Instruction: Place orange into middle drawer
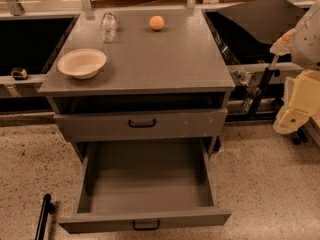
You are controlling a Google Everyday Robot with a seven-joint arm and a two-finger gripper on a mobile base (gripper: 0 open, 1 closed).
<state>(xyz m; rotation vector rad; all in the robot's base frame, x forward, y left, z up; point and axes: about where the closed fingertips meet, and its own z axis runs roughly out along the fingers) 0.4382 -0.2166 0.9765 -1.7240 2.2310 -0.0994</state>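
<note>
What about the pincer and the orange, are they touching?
Apart. The camera view shows the orange on the cabinet top and the pincer off to the right, beyond its edge.

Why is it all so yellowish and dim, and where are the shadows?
Camera view: warm, dim light tints the cabinet top; the orange stands out brightly; the bowl casts a soft shadow; the middle drawer darkens toward its back; the gripper at the right edge looks pale.

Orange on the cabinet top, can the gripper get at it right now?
Probably yes: the gripper hangs beside the cabinet, and the orange sits uncovered near the back edge, apart from the glass and bowl.
</note>
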